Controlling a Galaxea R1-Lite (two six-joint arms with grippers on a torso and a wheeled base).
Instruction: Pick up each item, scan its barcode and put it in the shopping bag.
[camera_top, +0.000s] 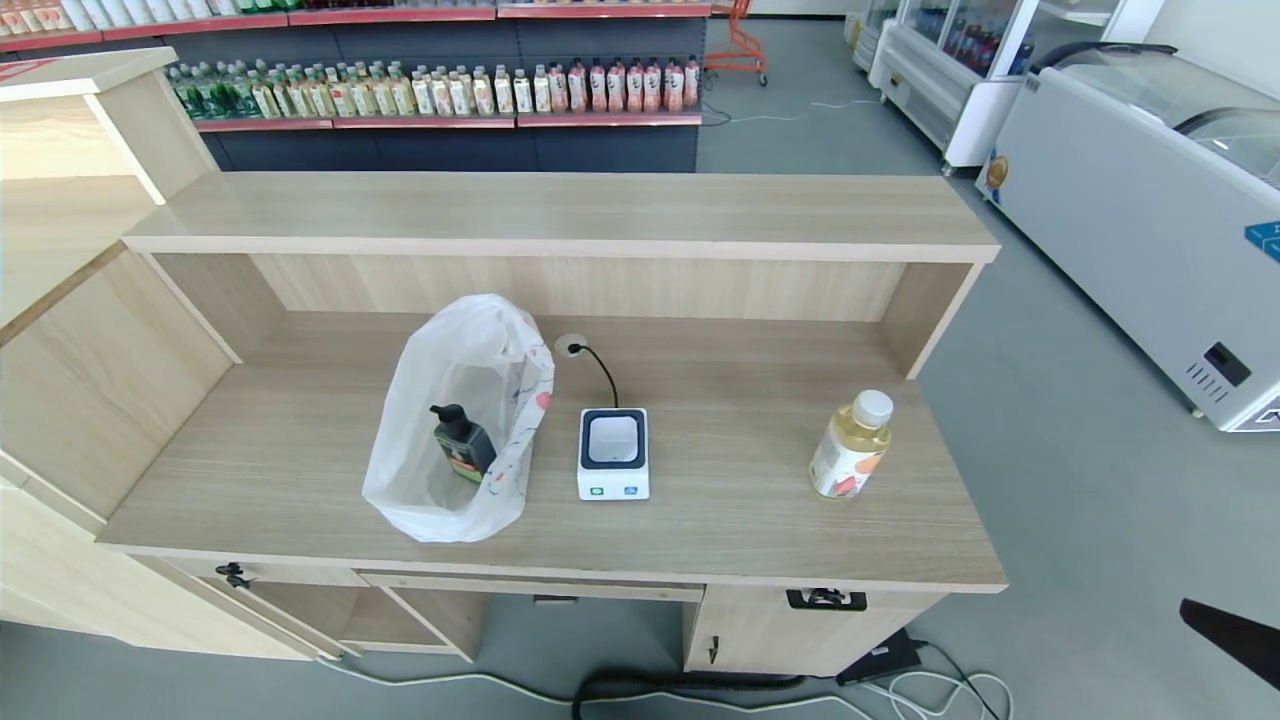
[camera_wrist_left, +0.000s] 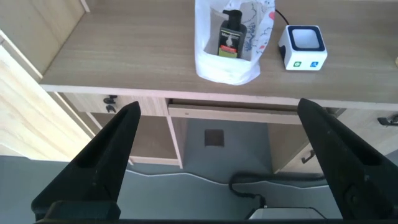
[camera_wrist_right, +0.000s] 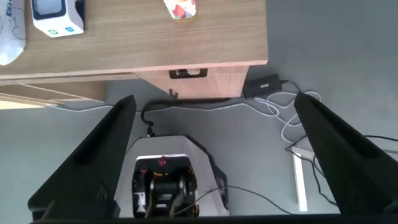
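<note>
One pump bottle (camera_top: 463, 440) (dark) in shopping bag (camera_top: 418, 505); drink bottle (camera_top: 851, 446) outside.

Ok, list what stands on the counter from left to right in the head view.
shopping bag → barcode scanner → juice bottle

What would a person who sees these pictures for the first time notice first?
First the white shopping bag, open on the wooden counter left of centre, with a dark pump bottle inside it. Then the small white scanner just right of the bag, and a drink bottle with a white cap standing alone near the counter's right end.
</note>
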